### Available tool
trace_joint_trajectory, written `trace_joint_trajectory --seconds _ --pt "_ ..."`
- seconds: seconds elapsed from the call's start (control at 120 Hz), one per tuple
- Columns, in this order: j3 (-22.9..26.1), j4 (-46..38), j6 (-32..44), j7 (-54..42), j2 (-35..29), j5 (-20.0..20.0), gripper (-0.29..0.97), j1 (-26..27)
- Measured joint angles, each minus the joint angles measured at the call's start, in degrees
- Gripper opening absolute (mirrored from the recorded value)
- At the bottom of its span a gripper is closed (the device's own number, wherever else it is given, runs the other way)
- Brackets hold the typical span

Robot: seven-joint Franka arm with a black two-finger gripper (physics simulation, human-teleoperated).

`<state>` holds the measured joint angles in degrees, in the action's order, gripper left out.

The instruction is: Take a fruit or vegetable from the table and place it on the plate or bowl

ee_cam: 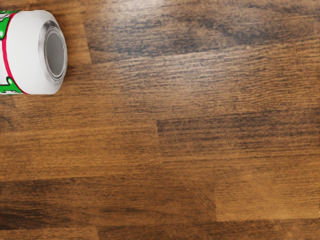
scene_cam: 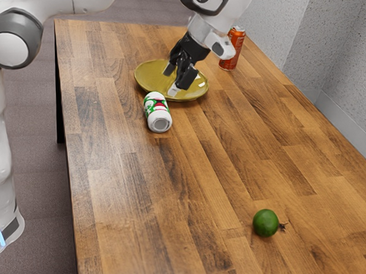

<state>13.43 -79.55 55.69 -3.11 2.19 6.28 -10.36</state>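
Exterior view puts my gripper (scene_cam: 179, 76) low over the plate (scene_cam: 149, 76) at the far end of the surface (scene_cam: 220, 159), its 2 fingers spread apart with nothing between them, so I carry nothing. The lime (scene_cam: 266, 222), the 1 fruit I can find, lies well apart from me at the near end of the surface, toward the exterior view's right, with bare wood all around it. A white can (scene_cam: 157, 112) lies on its side just beside the plate's near rim. A red can (scene_cam: 232, 48) stands upright near the plate, toward the exterior view's right. Wrist view looks down on the surface (ee_cam: 190, 140) and on the white can's (ee_cam: 35, 52) metal end, off to 1 side of my hand.

I judge the lime to be light, firm and round, with a smooth, waxy skin. It should take a moderate squeeze without bruising, but it may roll away or squirt out if my fingers meet it off centre. The best hold, I think, is from straight above, with the fingers closing across its widest part at mid-height. A small dark stub shows at its side toward the exterior view's right, and I would keep the fingers off that end.
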Motion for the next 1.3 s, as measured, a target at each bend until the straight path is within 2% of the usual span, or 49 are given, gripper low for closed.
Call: trace_joint_trajectory --seconds 0.092,0.2,0.392,0.5,0.558,0.683,0.758,0.875,1.05,1.192,1.3 --pt "-0.1 -0.8 9.3 -0.9 0.2 -0.8 0.68 1.9" --pt "0.3 -0.9 16.1 -1.6 0.1 -1.8 0.68 2.3" --pt "0.9 0.4 22.0 -2.5 0.6 -2.0 0.68 3.4" --pt "1.4 1.9 23.6 -3.1 2.5 -1.0 0.68 6.0" --pt "4.6 3.7 24.9 -4.0 5.0 -0.8 0.68 5.2" --pt "16.6 7.3 28.6 -5.8 12.8 -1.1 0.68 -0.2" --pt "20.0 7.7 30.1 -6.4 15.2 -1.8 0.68 -0.9" --pt "23.0 7.3 32.2 -6.4 17.5 -2.6 0.68 -0.1" --pt "23.8 7.9 35.1 -6.0 22.0 -2.7 0.68 2.3" --pt "25.6 12.3 36.2 -6.2 27.5 0.3 0.68 2.5" --pt "28.9 16.2 36.6 -6.7 32.9 3.6 0.68 2.5"
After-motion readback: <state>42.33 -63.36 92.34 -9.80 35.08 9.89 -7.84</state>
